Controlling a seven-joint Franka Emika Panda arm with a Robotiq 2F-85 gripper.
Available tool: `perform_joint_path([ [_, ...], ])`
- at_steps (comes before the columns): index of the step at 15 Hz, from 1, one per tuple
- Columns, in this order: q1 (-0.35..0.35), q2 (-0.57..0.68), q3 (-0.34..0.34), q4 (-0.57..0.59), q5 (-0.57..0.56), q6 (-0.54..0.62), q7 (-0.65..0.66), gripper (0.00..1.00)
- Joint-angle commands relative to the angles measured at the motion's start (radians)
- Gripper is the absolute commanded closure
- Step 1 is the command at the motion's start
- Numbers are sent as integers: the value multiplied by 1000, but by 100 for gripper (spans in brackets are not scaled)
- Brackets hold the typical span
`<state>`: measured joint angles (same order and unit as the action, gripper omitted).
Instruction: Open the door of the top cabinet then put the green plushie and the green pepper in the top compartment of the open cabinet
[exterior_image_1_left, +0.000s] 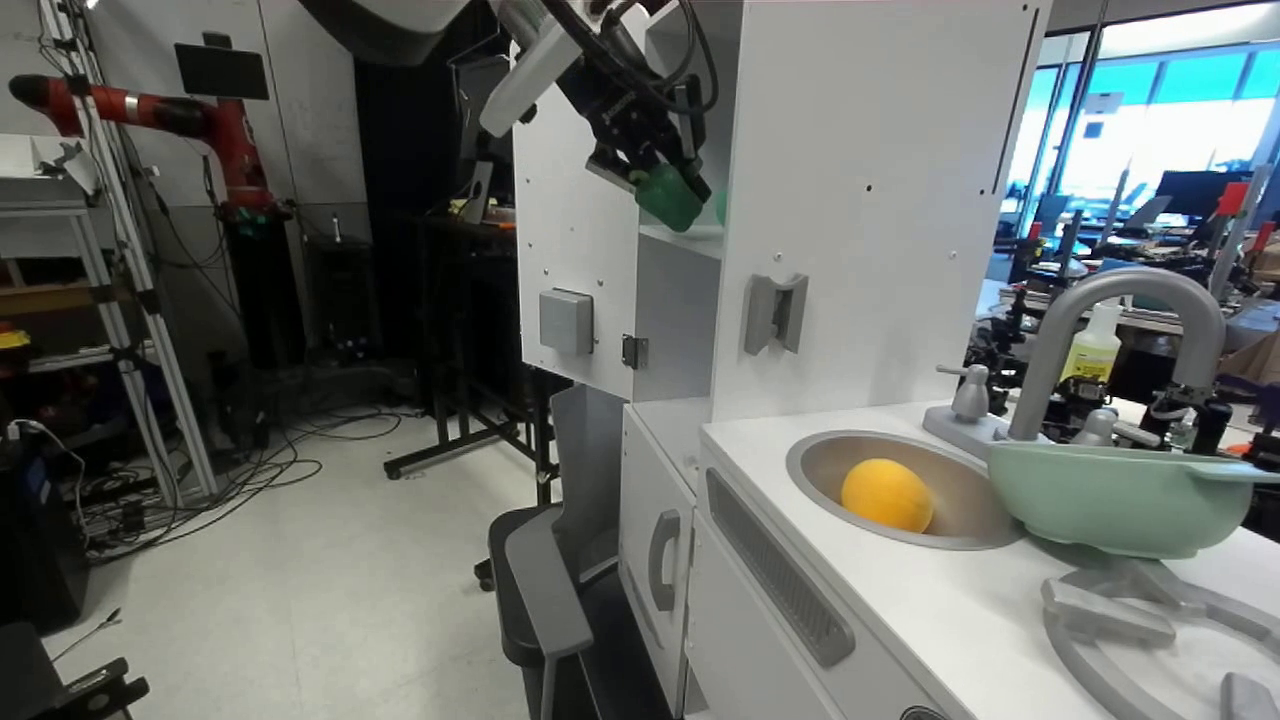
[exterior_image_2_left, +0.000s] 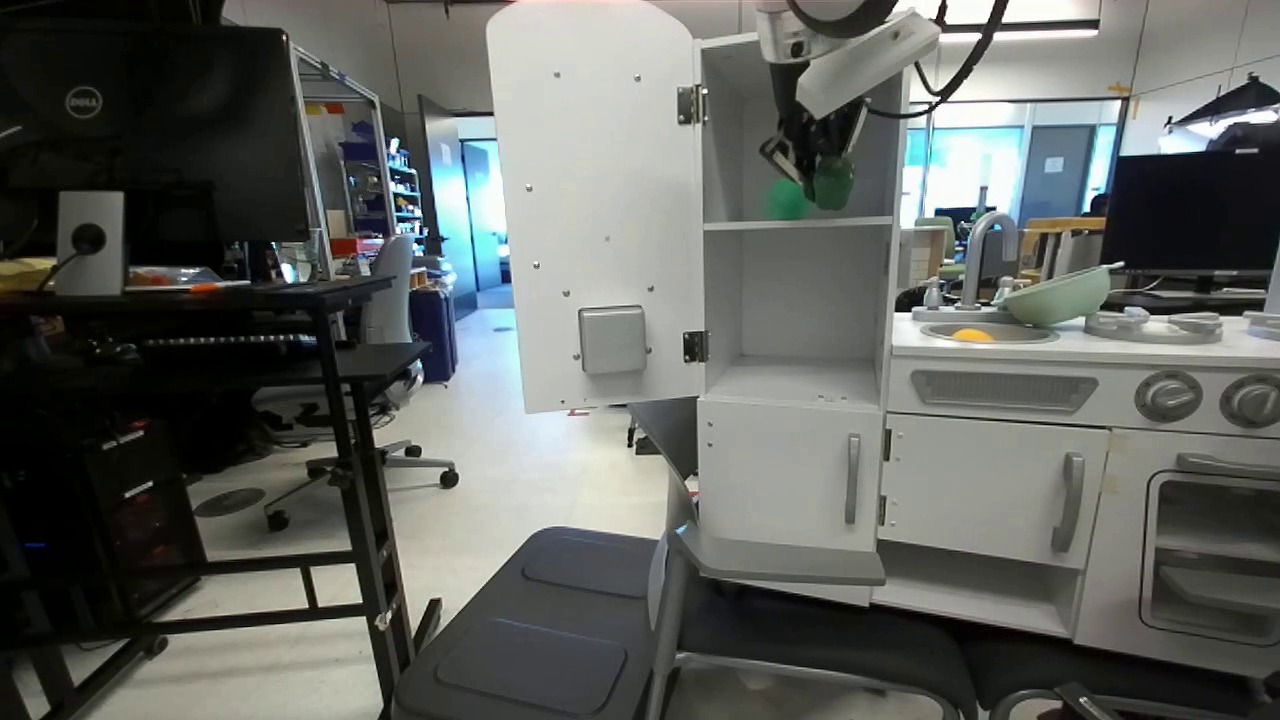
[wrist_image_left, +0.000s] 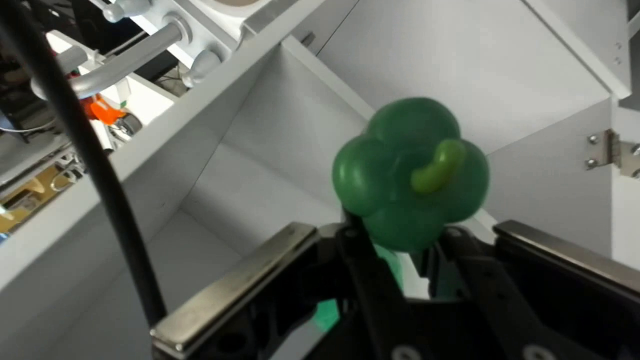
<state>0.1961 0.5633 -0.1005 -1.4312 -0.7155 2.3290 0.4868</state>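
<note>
Since the cabinet door (exterior_image_2_left: 600, 205) stands wide, your first step is done | inside the top compartment (exterior_image_2_left: 738, 135) rests, likely, the green plushie (exterior_image_2_left: 784, 200) | your claw (exterior_image_2_left: 824, 172) grips the green pepper (exterior_image_2_left: 834, 185) at the compartment's mouth, depth unclear | remaining: settle it inside, release.

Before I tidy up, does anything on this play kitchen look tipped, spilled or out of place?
Yes, mildly: in an exterior view the pale green bowl sits tilted by the sink, one end raised, instead of resting level. I can't tell what props it up. I see no spill or damage.
</note>
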Motion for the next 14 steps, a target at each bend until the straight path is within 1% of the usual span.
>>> perform_joint_path([
  [1, 62, 91, -73, 113, -98, 16, 146, 94],
  [3, 91, 123, -88, 160, -149, -8, 209, 94],
  [4, 95, 132, -98, 153, -183, 10, 253, 94],
  [6, 106, 165, -100, 200, -228, -16, 304, 94],
  [10, 89, 215, -101, 244, -291, -21, 389, 94],
  [14, 71, 257, -107, 301, -304, -44, 418, 94],
])
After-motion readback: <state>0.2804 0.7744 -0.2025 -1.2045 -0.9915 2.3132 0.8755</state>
